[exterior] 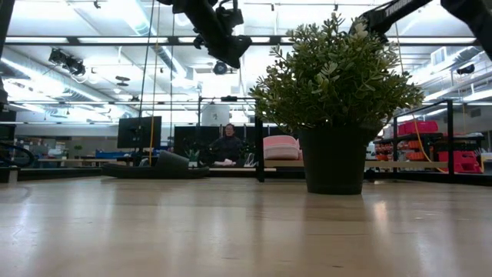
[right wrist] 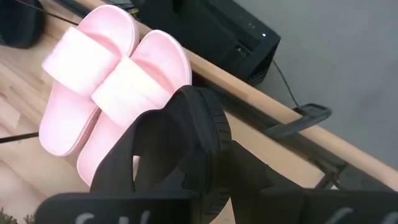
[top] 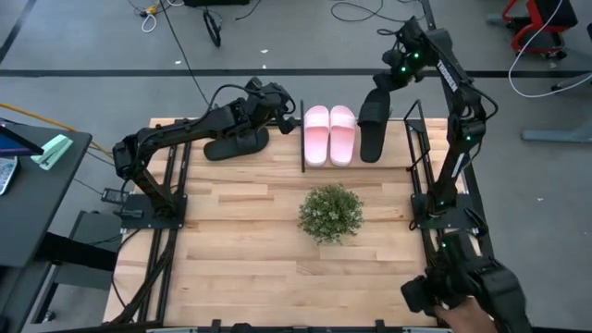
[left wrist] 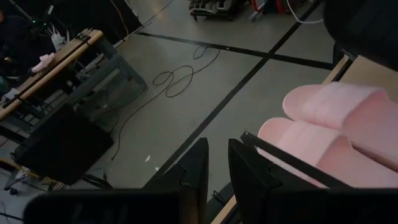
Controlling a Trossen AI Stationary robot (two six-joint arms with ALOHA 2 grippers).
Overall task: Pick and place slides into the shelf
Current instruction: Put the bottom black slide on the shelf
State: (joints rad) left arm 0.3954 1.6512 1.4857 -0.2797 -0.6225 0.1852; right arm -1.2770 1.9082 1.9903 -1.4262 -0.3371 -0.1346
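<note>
Potted plant (top: 330, 212) sitting mid-table (top: 240, 250), nearest camera side. Beyond it, shelf (top: 303, 139) standing along far table edge, two pink slides (top: 329, 135) lying side by side inside it. Right end effector (top: 381, 85) gripping black slide (top: 374, 125) by its toe end, holding it tilted, heel down – just beside pink pair, within shelf. Left end effector (top: 292, 120) hovering near shelf's left post, fingers (left wrist: 196, 171) nearly together, holding nothing. Second black slide (top: 236, 145) lying on table left of shelf – under left arm.
</note>
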